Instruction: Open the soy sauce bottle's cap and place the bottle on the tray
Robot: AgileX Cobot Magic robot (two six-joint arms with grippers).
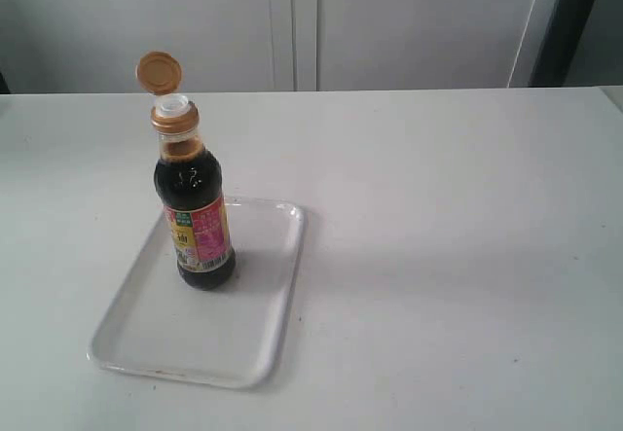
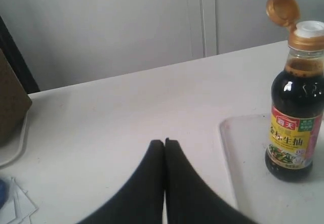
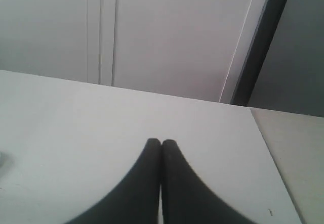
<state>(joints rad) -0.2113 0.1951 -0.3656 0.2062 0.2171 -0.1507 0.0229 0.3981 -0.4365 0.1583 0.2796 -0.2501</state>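
Observation:
The soy sauce bottle (image 1: pixel 195 212) stands upright on the white tray (image 1: pixel 243 334), near the tray's middle. Its orange-brown cap (image 1: pixel 159 71) is flipped open and hangs back on its hinge, baring the white spout (image 1: pixel 172 106). In the left wrist view the bottle (image 2: pixel 296 113) stands on the tray (image 2: pixel 243 158) off to one side of my left gripper (image 2: pixel 164 142), which is shut with nothing in it and well apart from the bottle. My right gripper (image 3: pixel 161 142) is shut and empty over bare table. Neither gripper appears in the exterior view.
The white table (image 1: pixel 438 217) stretches wide to the right of the tray. A brown box (image 2: pixel 10 102) and a white dish edge (image 2: pixel 15 150) sit off the table's left side, with papers (image 2: pixel 17 206) beside them. The table's right edge (image 3: pixel 268 153) shows close.

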